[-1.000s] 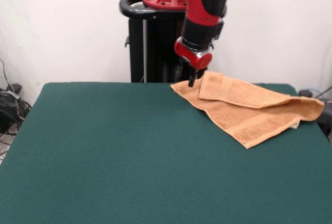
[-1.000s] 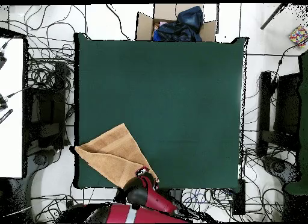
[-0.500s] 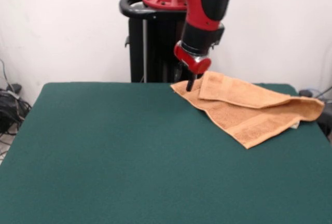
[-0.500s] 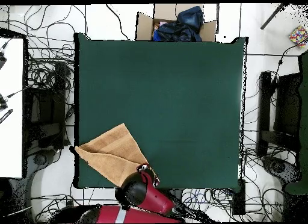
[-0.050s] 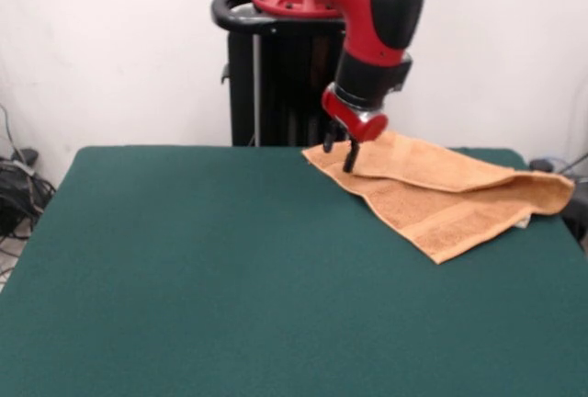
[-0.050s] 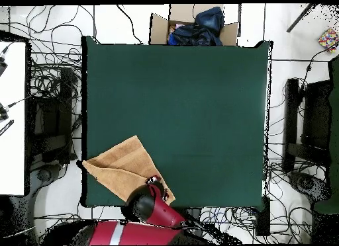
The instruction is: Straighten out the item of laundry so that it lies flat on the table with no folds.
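The orange-tan item of laundry lies at the far right corner of the dark green table. It is folded over on itself, with a top layer doubled diagonally across the lower one. A woven band runs along its near edge. My gripper hangs over the towel's left corner with its dark fingers apart, tips down at the cloth. Nothing is lifted. In the overhead view the towel sits at the table's lower left corner, and the red arm covers its lower right tip, where the gripper is.
The towel's right end reaches the table's right edge in the front view. A cardboard box of dark clothes stands past the table's top edge in the overhead view. Cables cover the floor all around, and a white bench stands at the left.
The arm has swung a little to the right in the front view, carrying the gripper from the towel's left edge onto its corner. The towel has not moved.
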